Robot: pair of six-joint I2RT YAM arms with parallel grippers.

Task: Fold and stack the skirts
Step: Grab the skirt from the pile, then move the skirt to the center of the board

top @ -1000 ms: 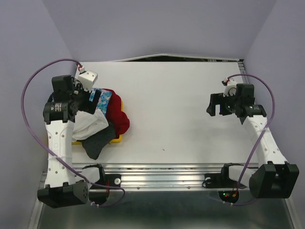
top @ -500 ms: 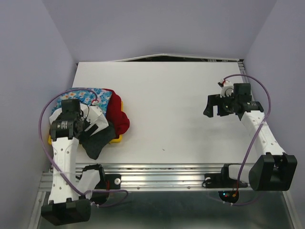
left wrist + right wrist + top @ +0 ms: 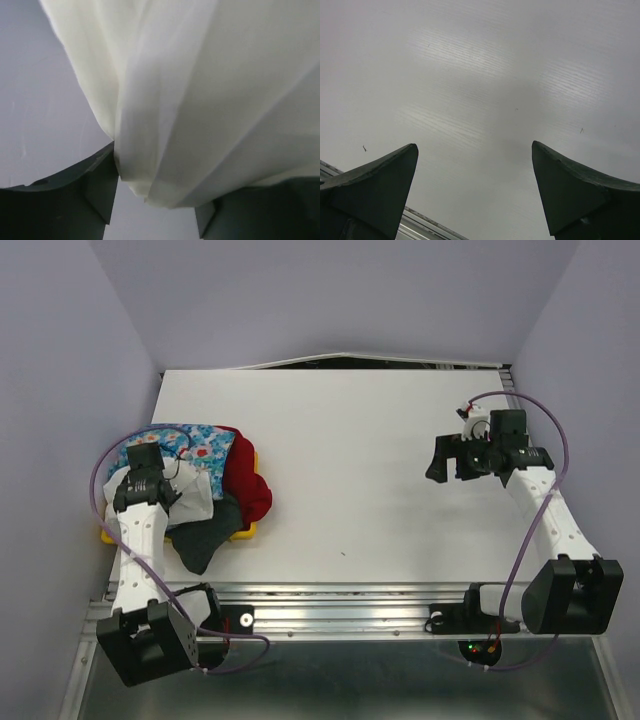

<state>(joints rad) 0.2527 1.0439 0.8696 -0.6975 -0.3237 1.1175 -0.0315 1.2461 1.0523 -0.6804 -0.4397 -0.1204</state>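
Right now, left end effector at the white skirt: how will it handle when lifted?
Probably floppy: the white skirt shows soft draping folds at the left end effector. Likely light, since the cloth looks thin. It may tug the grey skirt lying against it in the pile.

right gripper (image 3: 475,192) spread wide above table (image 3: 485,75).

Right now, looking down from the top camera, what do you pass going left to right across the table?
blue flowered skirt → red skirt → right gripper
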